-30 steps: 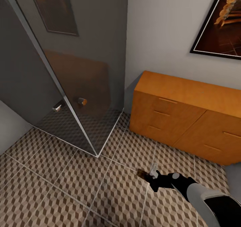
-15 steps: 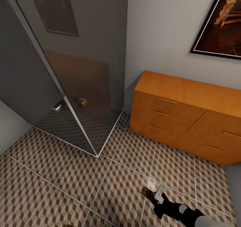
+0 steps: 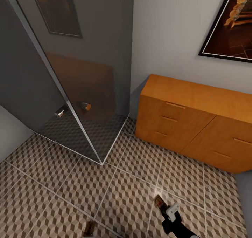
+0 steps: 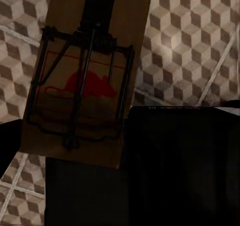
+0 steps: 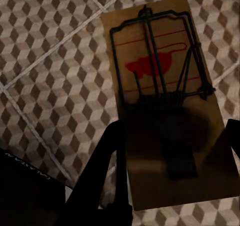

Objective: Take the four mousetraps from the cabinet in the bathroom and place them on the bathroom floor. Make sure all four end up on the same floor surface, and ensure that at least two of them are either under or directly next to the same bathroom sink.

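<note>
the head view looks down on a floor of large square tiles [image 3: 70, 182] printed with a brown, beige and cream cube pattern and split by pale grout lines. a low, wide orange-brown wooden sideboard [image 3: 196, 120] stands against the pale wall, its flat drawer fronts shut, each with a slim wooden bar handle. beside it is a smoked-glass shower enclosure [image 3: 66, 73] with thin metal edging and two small round chrome knobs. a dark picture in a black frame [image 3: 229, 24] hangs on the wall above the sideboard.

at the lower edge of the head view the right gripper [image 3: 169, 213], black with a pale tip, carries a small flat tan wooden mousetrap [image 3: 160, 203] over the tiles. the right wrist view shows this board [image 5: 167, 101] close up: smooth wood, a dark wire frame and spring, a red mouse mark, with the black fingers [image 5: 100, 171] on either side of its near end, clenched on it.

the left wrist view shows a second tan wooden mousetrap [image 4: 82, 81] of the same make, dark wire bar and coil over a red mouse print, held above the cube tiles; a black part of the left gripper sits at the board's near end, so the jaws appear clamped on it. a sliver of this trap [image 3: 88, 228] shows at the head view's lower edge.
</note>
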You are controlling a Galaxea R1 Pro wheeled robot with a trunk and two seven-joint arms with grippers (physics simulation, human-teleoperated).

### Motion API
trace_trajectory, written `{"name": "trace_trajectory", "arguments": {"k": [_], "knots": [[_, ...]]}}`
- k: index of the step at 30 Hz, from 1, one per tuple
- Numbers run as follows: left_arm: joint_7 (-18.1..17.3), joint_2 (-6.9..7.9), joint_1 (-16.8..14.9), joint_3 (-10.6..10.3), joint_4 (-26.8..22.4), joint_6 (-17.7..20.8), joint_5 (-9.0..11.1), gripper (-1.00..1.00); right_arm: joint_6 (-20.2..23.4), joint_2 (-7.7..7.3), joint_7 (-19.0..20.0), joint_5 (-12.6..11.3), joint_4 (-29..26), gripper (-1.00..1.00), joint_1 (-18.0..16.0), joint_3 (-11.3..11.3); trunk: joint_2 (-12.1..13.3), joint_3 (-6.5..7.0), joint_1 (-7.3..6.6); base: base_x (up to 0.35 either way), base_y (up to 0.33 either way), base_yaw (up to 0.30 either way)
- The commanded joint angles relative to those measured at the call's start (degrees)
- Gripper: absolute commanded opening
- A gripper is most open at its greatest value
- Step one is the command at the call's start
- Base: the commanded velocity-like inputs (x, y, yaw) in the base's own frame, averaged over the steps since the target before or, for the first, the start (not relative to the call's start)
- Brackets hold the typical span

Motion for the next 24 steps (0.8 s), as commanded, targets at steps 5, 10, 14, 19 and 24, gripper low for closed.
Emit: {"name": "trace_trajectory", "arguments": {"k": [5, 10, 14, 19, 24], "knots": [[2.42, 0.22, -0.19, 1.01, -7.97, 7.33, -1.83, -1.00, -2.65, 3.25, -10.46, -3.24, 0.03, -1.00, 1.61, 0.23, -0.09, -0.08, 0.03, 0.000, 0.000, 0.000], [2.72, 0.13, -0.62, 6.59, -11.05, 9.18, -6.68, -1.00, -6.52, 5.57, -19.71, -3.85, -0.01, -1.00, 2.16, 0.23, -0.09, -0.08, 0.03, 0.000, 0.000, 0.000], [2.76, 0.16, -0.70, 10.25, -12.43, 9.32, -12.26, -1.00, -7.15, 5.97, -21.28, -3.97, -0.16, -1.00, 2.22, 0.19, -0.09, -0.08, 0.03, 0.000, 0.000, 0.000], [2.69, 0.17, -0.73, 13.22, -13.02, 8.87, -18.16, -1.00, -7.35, 6.01, -21.76, -4.01, -0.29, -1.00, 2.24, 0.18, -0.09, -0.08, 0.03, 0.000, 0.000, 0.000], [2.68, 0.32, -0.73, 13.52, -12.95, 5.20, -19.31, -1.00, -7.42, 5.92, -21.82, -4.01, -0.28, -1.00, 2.25, 0.18, -0.09, -0.08, 0.03, 0.000, 0.000, 0.000]]}}
